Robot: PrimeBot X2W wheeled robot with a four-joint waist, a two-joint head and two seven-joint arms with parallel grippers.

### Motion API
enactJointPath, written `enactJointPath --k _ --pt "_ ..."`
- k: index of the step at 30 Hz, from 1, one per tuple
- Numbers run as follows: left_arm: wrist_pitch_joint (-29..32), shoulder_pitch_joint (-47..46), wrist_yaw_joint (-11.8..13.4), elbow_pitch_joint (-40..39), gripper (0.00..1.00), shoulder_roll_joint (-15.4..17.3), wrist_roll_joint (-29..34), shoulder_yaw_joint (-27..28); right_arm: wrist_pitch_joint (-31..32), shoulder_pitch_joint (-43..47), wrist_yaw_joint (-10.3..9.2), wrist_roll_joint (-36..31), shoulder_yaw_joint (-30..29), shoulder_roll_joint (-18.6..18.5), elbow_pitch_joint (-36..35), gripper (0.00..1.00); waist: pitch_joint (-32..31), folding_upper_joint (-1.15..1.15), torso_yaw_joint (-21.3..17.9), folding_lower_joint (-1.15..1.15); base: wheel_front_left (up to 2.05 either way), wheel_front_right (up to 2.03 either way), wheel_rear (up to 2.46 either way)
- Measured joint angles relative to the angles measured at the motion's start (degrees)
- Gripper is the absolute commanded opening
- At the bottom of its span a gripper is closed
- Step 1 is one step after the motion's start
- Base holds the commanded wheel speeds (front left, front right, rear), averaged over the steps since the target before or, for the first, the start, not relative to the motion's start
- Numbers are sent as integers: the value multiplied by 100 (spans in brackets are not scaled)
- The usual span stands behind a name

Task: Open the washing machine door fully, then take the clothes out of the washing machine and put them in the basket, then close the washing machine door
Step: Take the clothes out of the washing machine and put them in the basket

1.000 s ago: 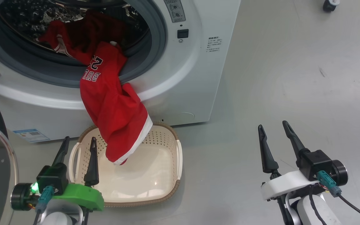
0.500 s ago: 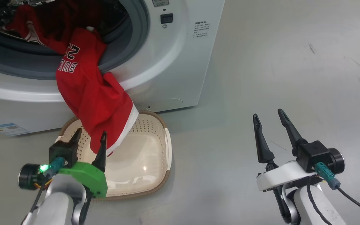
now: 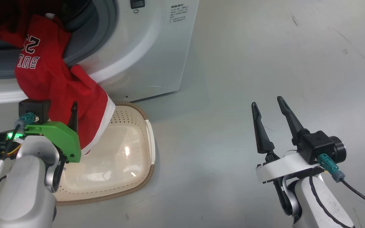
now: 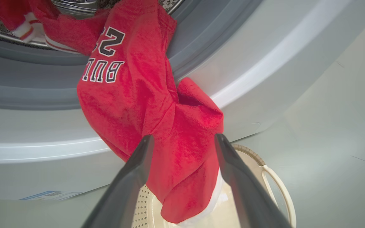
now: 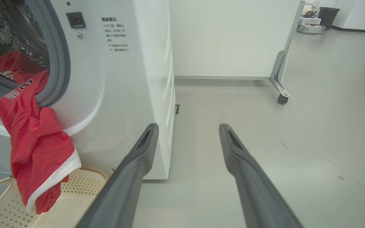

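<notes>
Looks way more like a robotics lab or test space than anyone's laundry room tbh. The washing machine (image 5: 122, 95) just sits out on a big bare grey floor (image 5: 312, 133) with scuff marks. Behind it there's a white panel (image 5: 233, 38) on a caster wheel (image 5: 282, 98), plus a dark bin (image 5: 328, 14) and some cabled gear (image 5: 309, 29) at the floor's far corner.

Red clothes (image 3: 52, 82); cream basket (image 3: 119, 186)

Head view: the washer (image 3: 144, 63) was cut off at the top and left edges, and the garment's (image 3: 59, 85) upper end with it. Its own black housing hid one finger of the left gripper (image 4: 183, 136); I could not tell whether it touched the garment. The left arm (image 3: 24, 177) covered the basket's (image 3: 149, 136) left side. The washer print (image 3: 177, 14) was too small to read.
</notes>
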Motion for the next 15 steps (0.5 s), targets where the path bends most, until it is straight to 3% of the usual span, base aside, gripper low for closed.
enactJointPath --k 15 --pt "513 -954 130 989 100 209 -38 254 0 -120 0 91 52 18 13 100 264 0 -399 0 0 0 0"
